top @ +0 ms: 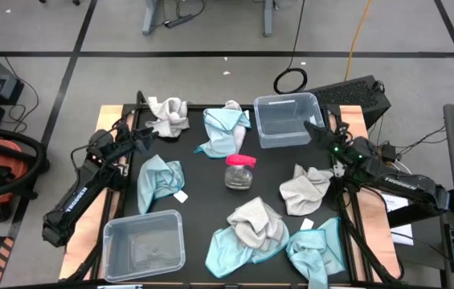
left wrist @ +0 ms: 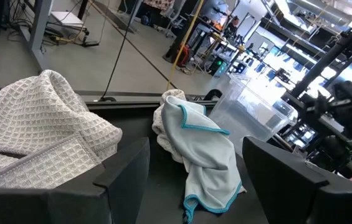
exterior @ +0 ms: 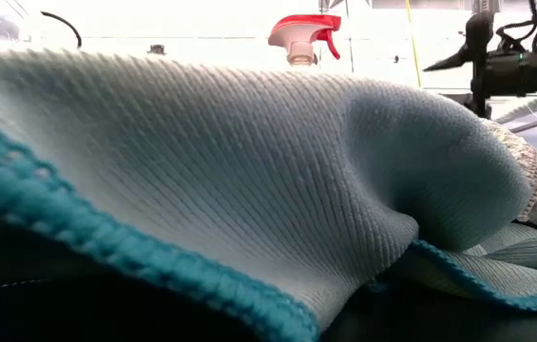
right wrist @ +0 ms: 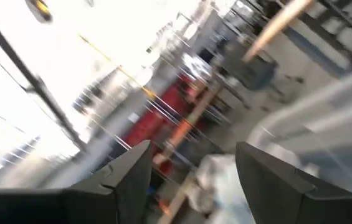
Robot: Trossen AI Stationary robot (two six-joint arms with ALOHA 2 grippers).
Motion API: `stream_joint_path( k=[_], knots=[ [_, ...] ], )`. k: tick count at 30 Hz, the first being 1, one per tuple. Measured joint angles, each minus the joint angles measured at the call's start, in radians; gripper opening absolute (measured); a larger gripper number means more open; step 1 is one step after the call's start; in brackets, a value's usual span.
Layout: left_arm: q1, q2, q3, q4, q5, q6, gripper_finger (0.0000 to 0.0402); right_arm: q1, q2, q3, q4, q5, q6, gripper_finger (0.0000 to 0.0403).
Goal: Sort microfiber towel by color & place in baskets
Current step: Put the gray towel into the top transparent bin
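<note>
Several microfiber towels lie crumpled on the black table: a grey one (top: 168, 116) and a blue one (top: 227, 128) at the far side, a blue one (top: 160, 181) at the left, a grey one (top: 305, 189) at the right, a grey one on a blue one (top: 255, 225) at the near side, and a blue one (top: 316, 253) at the near right corner. One clear basket (top: 287, 120) stands far right, the other (top: 144, 245) near left. My left gripper (top: 142, 140) (left wrist: 194, 180) is open beside the far grey towel (left wrist: 32, 130), facing the blue towel (left wrist: 200, 149). My right gripper (top: 316, 130) (right wrist: 191, 180) is open next to the far basket.
A small clear spray bottle with a red top (top: 240, 171) stands at the table's middle. In the low view a blue towel (exterior: 249, 171) fills most of the picture, and a red spray-bottle top (exterior: 304, 38) shows behind it. Cables and a vacuum lie on the floor around the table.
</note>
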Motion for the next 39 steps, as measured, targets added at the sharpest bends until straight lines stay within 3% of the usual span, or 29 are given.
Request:
stream_joint_path(
  k=[4,7,13,22,27,39],
  knots=[
    [0.0,0.0,0.0,0.0,0.0,0.0,0.0262,0.0,0.075,0.003,0.197,-0.071,0.016,0.0221],
    [0.0,0.0,0.0,0.0,0.0,0.0,0.0262,0.0,0.127,0.058,0.231,-0.171,0.016,0.0221],
    [0.0,0.0,0.0,0.0,0.0,0.0,0.0262,0.0,0.224,0.247,0.09,-0.304,-0.094,0.0221],
    [0.0,0.0,0.0,-0.001,0.0,0.0,0.0262,0.0,0.27,0.492,-0.266,-0.526,-0.296,0.0221],
    [0.0,0.0,0.0,-0.001,0.0,0.0,0.0262,0.0,0.271,0.526,-0.295,-0.672,-0.329,0.0221],
    [0.0,0.0,0.0,-0.001,0.0,0.0,0.0262,0.028,0.311,0.528,-0.308,-0.884,-0.398,0.0221]
  ],
)
